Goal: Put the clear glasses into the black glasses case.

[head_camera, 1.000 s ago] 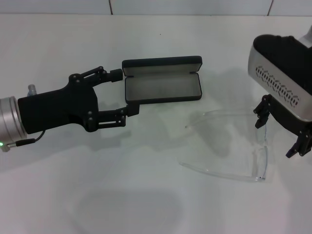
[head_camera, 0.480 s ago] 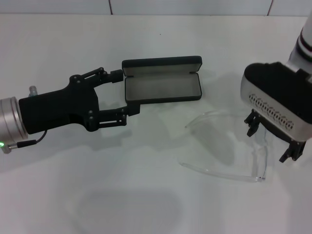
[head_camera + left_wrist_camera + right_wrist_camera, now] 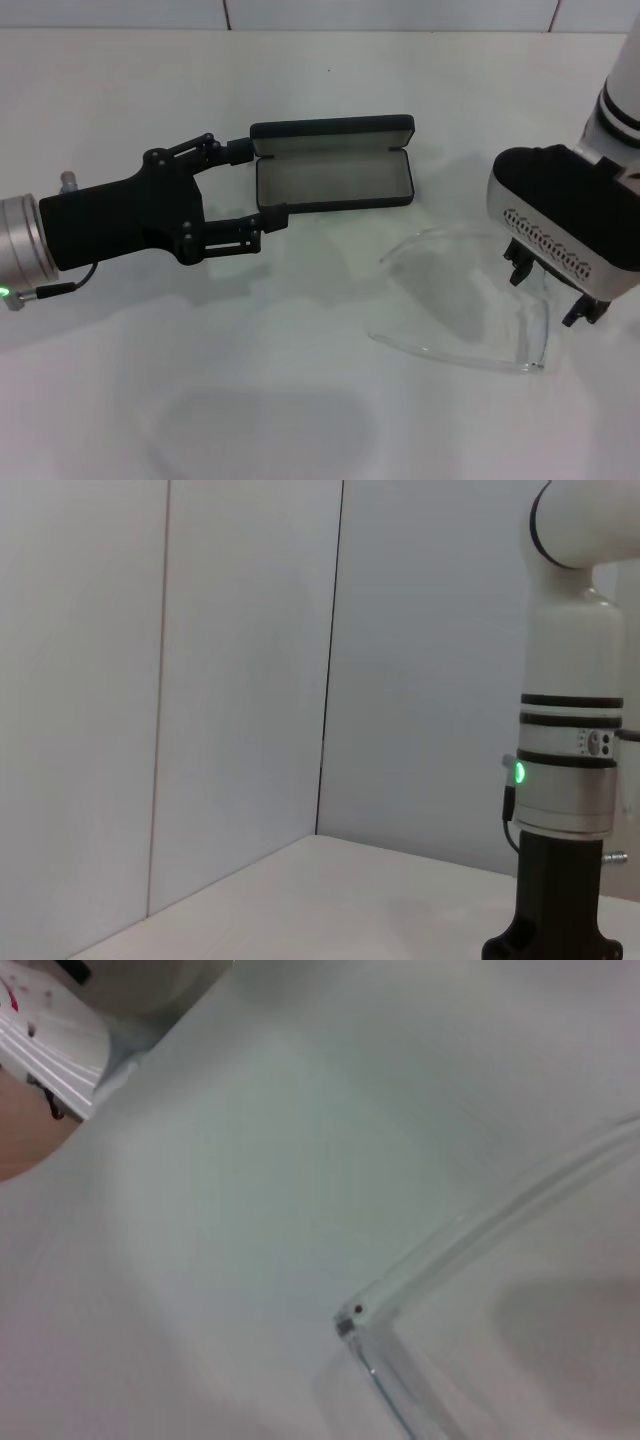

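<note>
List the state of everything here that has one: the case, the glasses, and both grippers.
black glasses case: open, lid up, grey lining showing, nothing inside.
clear glasses: lying on the table outside the case, arms unfolded.
left gripper: open, fingers well above the table.
right gripper: open, over the lens end of the glasses, not yet gripping them.

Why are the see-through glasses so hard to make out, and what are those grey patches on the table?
Head view: the clear glasses show only as faint edges on the white table; the grey patches are soft shadows. Right wrist view: very close, a little soft, one hinge visible. Left wrist view: only wall, bare table and the other arm.
</note>
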Controlling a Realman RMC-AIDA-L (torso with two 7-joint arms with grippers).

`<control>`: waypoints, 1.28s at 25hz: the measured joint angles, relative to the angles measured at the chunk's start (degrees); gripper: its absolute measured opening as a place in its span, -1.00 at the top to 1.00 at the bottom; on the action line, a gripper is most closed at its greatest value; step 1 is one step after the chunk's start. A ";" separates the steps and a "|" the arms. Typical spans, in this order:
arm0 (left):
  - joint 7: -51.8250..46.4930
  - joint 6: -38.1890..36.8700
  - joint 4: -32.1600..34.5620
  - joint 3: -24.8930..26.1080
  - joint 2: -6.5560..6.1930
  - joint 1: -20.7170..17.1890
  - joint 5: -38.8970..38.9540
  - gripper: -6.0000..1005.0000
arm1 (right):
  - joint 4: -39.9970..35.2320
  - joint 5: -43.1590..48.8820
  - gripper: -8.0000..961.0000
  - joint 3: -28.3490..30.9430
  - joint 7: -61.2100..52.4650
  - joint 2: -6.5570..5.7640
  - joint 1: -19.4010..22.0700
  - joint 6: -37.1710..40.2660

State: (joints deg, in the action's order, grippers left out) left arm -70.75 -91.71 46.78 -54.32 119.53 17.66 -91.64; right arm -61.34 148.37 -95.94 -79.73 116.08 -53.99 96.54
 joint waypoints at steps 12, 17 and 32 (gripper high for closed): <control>0.20 0.06 0.06 0.26 0.00 -0.25 0.16 -0.57 | 0.49 -0.44 0.15 -0.04 0.24 0.07 0.03 -0.69; 0.43 0.05 0.07 1.36 0.00 -0.32 0.20 -0.56 | 0.10 -0.83 0.55 0.74 -0.61 0.11 0.03 -0.79; 0.59 -0.48 0.28 4.76 -0.17 -0.29 3.26 -0.53 | -4.81 -8.19 0.90 19.00 -6.74 -0.17 2.08 7.77</control>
State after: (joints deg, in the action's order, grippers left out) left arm -70.16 -92.19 47.06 -49.56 119.36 17.37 -88.39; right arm -66.15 140.18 -76.95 -86.47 115.91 -51.91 104.32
